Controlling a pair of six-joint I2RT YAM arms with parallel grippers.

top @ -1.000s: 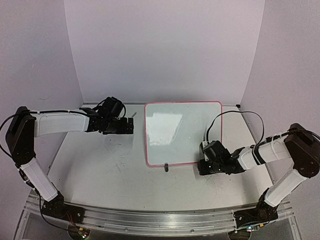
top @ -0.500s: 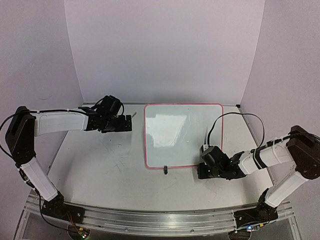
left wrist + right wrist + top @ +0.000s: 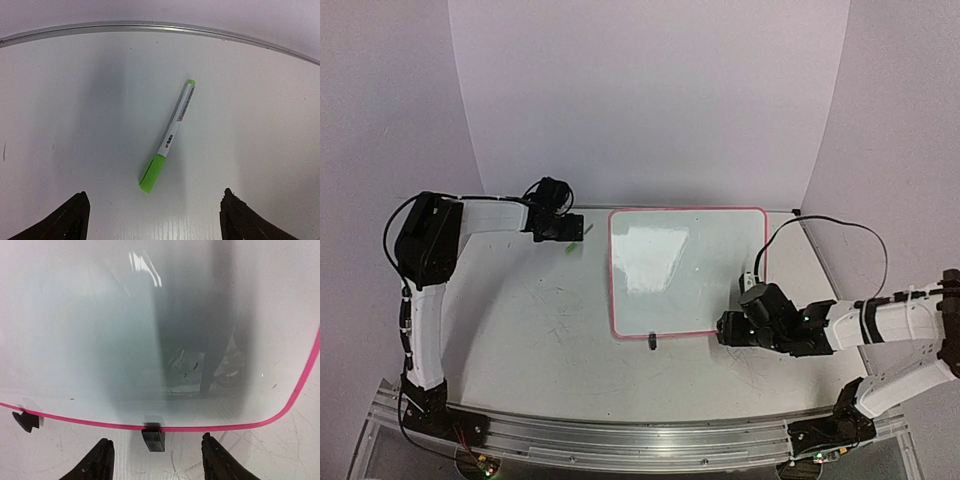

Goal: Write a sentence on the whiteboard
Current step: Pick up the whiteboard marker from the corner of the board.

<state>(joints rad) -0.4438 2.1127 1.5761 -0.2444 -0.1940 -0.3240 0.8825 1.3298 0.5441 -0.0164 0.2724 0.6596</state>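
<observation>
Near edge: metal rail [image 3: 620, 438] carrying both arm bases. Right arm reaches in low from the near right; right claw [image 3: 721, 329] sits at the near right corner of the whiteboard [image 3: 685, 268], just beside its pink frame, contact cannot tell. In the right wrist view its fingers [image 3: 102, 460] are apart with nothing held, and a small black foot [image 3: 153, 439] of the board sits in line with the gap, clear of both fingers. A second black foot [image 3: 25, 420] shows further left along the same edge. The whiteboard rests at a slant on the table [image 3: 520, 340], far edge raised, centre-right, long side running near to far; the surface is glossy white with light glare and the arm's dark reflection. Table surface is white and scuffed. Far left: left arm stretches across toward the back, left claw [image 3: 578, 228] low over the table just left of the board's far left corner, not touching the board. Left claw is spread wide, empty. A green-capped marker [image 3: 167, 137] lies on the table just beyond its fingertips, tilted, cap end nearer the claw, apart from both fingers. Beyond it is the table's far rim [image 3: 160, 26], then a plain pale backdrop [image 3: 650, 100].
</observation>
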